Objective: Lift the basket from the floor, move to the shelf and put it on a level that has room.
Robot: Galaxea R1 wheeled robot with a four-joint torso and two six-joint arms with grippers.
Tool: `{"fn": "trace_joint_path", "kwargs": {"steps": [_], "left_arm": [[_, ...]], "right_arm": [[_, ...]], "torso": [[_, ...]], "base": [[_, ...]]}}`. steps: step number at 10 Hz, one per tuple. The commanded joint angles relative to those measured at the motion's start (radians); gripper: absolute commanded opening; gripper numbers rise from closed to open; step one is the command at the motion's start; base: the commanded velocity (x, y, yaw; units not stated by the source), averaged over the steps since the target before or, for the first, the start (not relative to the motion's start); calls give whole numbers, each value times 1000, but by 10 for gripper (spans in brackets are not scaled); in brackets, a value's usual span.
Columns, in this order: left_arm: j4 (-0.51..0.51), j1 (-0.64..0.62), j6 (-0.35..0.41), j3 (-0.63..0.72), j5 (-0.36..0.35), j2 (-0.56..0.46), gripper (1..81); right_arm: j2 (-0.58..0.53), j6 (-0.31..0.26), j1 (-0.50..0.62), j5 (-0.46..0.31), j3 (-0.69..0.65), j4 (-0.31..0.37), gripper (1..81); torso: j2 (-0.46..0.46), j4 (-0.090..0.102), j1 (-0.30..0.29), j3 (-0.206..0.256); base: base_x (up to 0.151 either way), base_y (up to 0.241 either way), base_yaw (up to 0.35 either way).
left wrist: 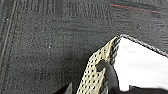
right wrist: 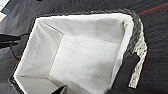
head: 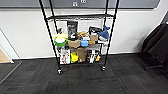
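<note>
Both grippers sit open at the basket's rim, cream lining bare; the shelf's [head: 78, 37] lower tiers are crowded.

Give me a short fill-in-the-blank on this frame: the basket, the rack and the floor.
1. The basket's lining is ____ in colour.
2. The shelf stands on small ____ on the carpet.
3. The thin line on the dark carpet is ____.
4. Inside, the basket is ____.

Missing words: white; wheels; red; empty
</note>
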Motion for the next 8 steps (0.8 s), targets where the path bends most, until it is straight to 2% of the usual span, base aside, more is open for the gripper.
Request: {"fn": "trace_joint_path", "kwargs": {"steps": [1,4,5,8], "left_arm": [[24,-109,-1,-14,41,25,811],[27,-97,1,-14,44,33,811],[27,-92,1,-14,44,33,10],[20,-88,1,-8,49,31,10]], "right_arm": [[-1,2,88,-38,21,12,811],[4,2,88,-37,24,12,811],[7,2,88,-37,23,12,811],[4,2,88,-40,24,12,811]], "torso": [[0,0,0,0],[0,0,0,0],[0,0,0,0],[0,0,0,0]], "base": [[0,0,0],[0,0,0],[0,0,0],[0,0,0]]}}
